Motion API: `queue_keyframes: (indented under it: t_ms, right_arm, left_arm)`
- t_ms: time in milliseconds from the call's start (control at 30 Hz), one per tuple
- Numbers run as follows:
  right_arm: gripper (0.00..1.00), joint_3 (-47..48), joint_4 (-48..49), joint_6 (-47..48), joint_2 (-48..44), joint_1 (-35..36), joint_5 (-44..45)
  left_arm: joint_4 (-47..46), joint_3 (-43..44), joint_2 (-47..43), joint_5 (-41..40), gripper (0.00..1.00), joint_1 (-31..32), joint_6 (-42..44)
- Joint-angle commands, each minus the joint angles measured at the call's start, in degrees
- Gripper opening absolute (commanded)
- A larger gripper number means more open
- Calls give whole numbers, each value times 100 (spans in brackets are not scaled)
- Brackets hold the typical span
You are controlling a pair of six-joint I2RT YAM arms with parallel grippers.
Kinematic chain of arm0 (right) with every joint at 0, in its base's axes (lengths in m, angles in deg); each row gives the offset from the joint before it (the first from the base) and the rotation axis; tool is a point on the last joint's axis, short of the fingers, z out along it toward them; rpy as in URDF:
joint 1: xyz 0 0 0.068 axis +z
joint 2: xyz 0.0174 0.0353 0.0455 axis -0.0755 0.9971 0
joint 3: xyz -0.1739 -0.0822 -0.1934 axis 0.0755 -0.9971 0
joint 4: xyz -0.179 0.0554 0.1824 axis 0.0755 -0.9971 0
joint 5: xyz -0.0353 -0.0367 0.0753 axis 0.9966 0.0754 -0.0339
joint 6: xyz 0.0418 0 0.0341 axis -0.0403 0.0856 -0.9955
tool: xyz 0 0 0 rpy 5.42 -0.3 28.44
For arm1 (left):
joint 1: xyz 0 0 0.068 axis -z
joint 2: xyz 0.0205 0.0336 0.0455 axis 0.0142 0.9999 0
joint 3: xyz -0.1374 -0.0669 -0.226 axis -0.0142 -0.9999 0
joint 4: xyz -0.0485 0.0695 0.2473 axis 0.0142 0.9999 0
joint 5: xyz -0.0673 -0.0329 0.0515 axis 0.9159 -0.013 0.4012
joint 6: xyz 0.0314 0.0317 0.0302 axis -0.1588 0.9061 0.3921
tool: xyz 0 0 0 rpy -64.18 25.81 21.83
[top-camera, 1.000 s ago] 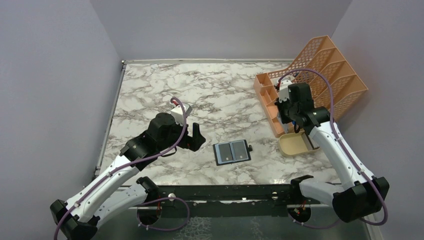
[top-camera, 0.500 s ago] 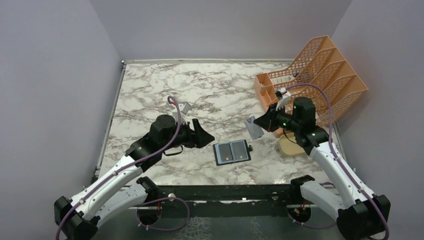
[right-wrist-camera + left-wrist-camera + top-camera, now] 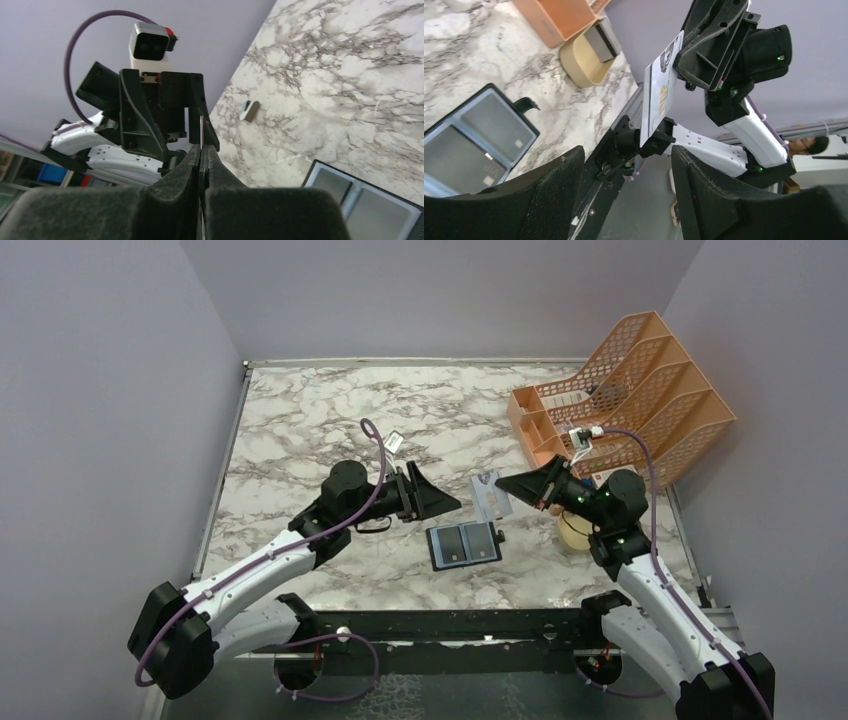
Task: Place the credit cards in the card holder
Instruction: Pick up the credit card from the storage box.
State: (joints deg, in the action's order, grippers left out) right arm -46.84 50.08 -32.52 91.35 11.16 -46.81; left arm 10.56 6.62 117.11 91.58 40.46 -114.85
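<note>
The right gripper [image 3: 201, 150] is clamped tight on 1 credit card [image 3: 660, 97], pinching its upper end so that the card hangs in the air above the worktop [image 3: 300, 420], clear of everything and between the 2 arms. The left gripper [image 3: 437, 496] faces it with its fingers [image 3: 549, 200] spread wide and nothing between them; in the left wrist view the card's free lower end lines up with that gap but lies beyond the fingertips. The card holder [image 3: 464, 543] lies opened flat on the worktop just below the card, 2 pale pockets facing up; whether they are already filled I cannot tell. A tan dish [image 3: 579, 67] beside the orange rack [image 3: 640, 390] holds a flat grey thing [image 3: 601, 41], possibly more cards. The card looks very light, thin and stiff enough to keep its shape, yet probably springy if squeezed on edge, and its glossy faces are likely slippery, so a pinch at 1 small spot may let it swivel. A hold should be taken flat on both faces, well in from the edge, leaving 1 short end free to lead into a pocket. The soft-looking holder may slide when pushed, so it likely needs steadying.
</note>
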Motion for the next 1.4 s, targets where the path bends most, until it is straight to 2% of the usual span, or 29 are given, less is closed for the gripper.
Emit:
queue_keyframes:
  t_ms: [0, 100, 200, 600, 700, 867, 1000, 1133, 1267, 1367]
  right_arm:
    - [1, -110, 1106, -933, -40, 24, -180]
    - [1, -289, 1486, -1251, 3, 25, -184]
    - [1, -340, 1552, -1357, 22, 46, -137]
    - [1, -404, 1891, -1575, 231, 160, -110]
    - [1, -491, 1937, -1487, 210, 187, -95]
    - [1, -632, 2041, -1552, 181, 217, -66]
    - [1, -705, 2056, -1552, 207, 226, -96]
    - [1, -731, 1612, -1431, 155, 227, 113]
    - [1, -633, 1237, -919, 131, 216, 196]
    - [1, -424, 563, -454, 7, 218, 316]
  left_arm:
    - [-914, 251, 214, 424, 66, 66, -247]
    - [-1152, 223, 350, 467, 62, 92, -392]
    - [-1430, 213, 473, 587, 55, 138, -503]
    - [-1948, 189, 793, 704, 39, 275, -715]
    - [-2046, 173, 869, 746, 25, 306, -770]
    - [-2128, 120, 919, 705, 14, 328, -806]
    - [-2182, 86, 892, 638, 0, 328, -773]
    - [-2169, -94, 779, 502, 0, 328, -696]
    - [-2165, -395, 657, 426, 0, 304, -663]
    - [-2062, -621, 524, 383, 0, 240, -602]
